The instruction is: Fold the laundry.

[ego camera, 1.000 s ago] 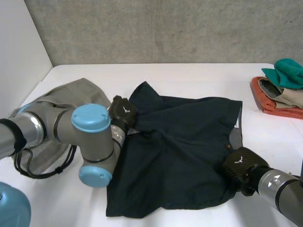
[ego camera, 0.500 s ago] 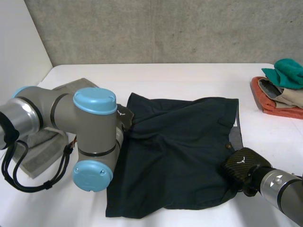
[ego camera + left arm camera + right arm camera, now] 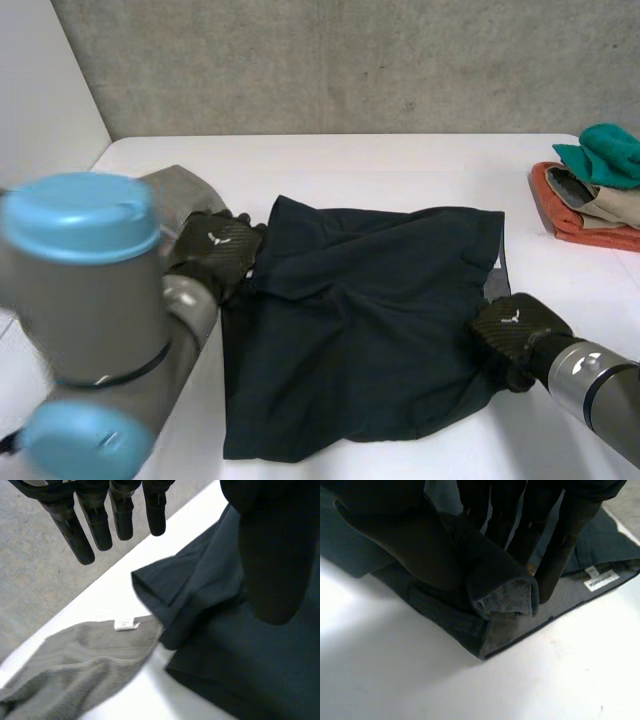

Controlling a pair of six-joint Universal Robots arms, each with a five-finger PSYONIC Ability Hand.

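Note:
Dark navy shorts (image 3: pixel 370 330) lie spread in the middle of the white table, one leg folded over. My left hand (image 3: pixel 212 255) hovers at their far left corner with straight, spread fingers (image 3: pixel 120 517) and holds nothing; the shorts' hem (image 3: pixel 190 595) lies below it. My right hand (image 3: pixel 512 335) is at the shorts' right edge. In the right wrist view its fingers (image 3: pixel 545 535) and thumb pinch a bunched fold of the waistband (image 3: pixel 505 590).
A grey towel (image 3: pixel 180 190) lies left of the shorts, partly behind my left arm (image 3: pixel 90 300), with a white label (image 3: pixel 125 624). A stack of folded cloths, orange, beige and teal (image 3: pixel 595 185), sits at the table's far right edge.
My left hand has let go of the shorts' corner and drawn back to the left with its fingers straightened. The shorts' left leg now lies flatter. The right hand keeps its grip.

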